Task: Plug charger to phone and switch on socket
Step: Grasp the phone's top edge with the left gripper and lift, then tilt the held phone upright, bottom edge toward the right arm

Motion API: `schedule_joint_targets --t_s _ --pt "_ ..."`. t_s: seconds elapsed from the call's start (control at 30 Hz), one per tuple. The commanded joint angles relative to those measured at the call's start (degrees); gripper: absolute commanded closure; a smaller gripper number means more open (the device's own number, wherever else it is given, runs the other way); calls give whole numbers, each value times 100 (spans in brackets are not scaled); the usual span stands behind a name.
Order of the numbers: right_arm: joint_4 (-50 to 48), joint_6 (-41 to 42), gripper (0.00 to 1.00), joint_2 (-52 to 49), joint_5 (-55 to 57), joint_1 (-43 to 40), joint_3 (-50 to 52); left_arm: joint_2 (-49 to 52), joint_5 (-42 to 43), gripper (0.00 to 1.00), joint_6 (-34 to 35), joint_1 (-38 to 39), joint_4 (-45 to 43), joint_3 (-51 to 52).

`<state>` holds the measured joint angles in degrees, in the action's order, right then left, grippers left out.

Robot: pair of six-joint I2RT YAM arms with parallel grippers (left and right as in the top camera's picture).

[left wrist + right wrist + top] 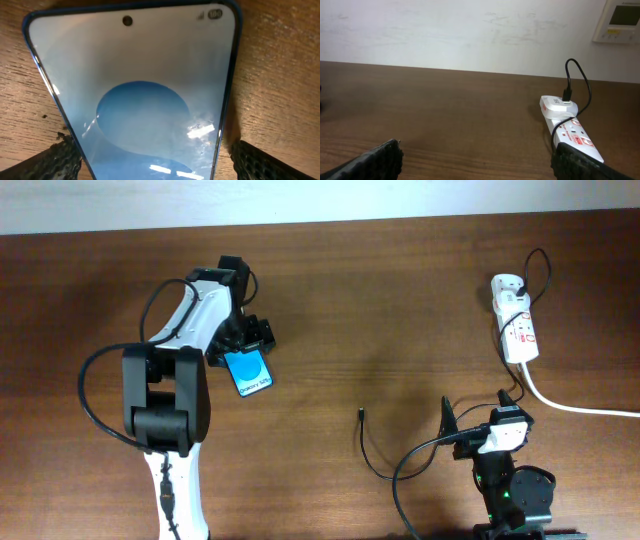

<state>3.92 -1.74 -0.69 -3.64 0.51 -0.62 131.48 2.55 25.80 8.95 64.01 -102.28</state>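
The phone [248, 371] lies flat on the table with its blue screen up, and it fills the left wrist view [135, 90]. My left gripper [243, 348] is open and low over the phone's far end, with one finger on each side of it [150, 162]. The socket [519, 326] lies at the far right with a white adapter [507, 284] at its far end, and it shows in the right wrist view [572, 134]. The charger's thin black cable loops on the table, its plug tip [358, 415] lying free at centre. My right gripper [477, 412] is open and empty [475, 160], well short of the socket.
A thick white cord [575, 407] runs from the socket off the right edge. The charger cable [400, 470] curls beneath my right gripper's fingers. A white wall with a wall panel [617, 20] stands behind the table's far edge.
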Motion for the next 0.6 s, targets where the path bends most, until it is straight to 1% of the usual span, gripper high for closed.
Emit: schedule_joint_targets --t_s 0.0,0.07,0.17,0.2,0.23,0.27,0.3,0.43,0.47,0.5,0.57 --pt "28 4 2 22 28 -15 31 431 256 1 -122 2 166 184" --pt "28 4 2 22 28 -15 31 433 256 1 -96 0 258 184" --pt "28 4 1 22 31 -15 31 433 256 1 201 0 334 188" --pt "28 4 1 22 31 -15 31 433 258 1 201 2 334 190" --pt "28 4 1 22 28 -15 31 444 249 0 334 0 319 190" --pt "28 4 2 22 28 -15 31 459 251 2 592 0 212 208" --pt "28 4 2 22 31 -15 31 461 249 2 680 0 92 245" --pt "28 4 2 22 31 -15 31 470 205 2 697 0 -345 463" --pt "28 4 1 22 31 -15 31 472 83 2 695 0 -356 503" --pt "31 4 2 22 28 -15 31 472 -144 0 697 0 -356 509" --pt "31 4 2 22 28 -15 31 472 -236 0 693 0 -352 514"
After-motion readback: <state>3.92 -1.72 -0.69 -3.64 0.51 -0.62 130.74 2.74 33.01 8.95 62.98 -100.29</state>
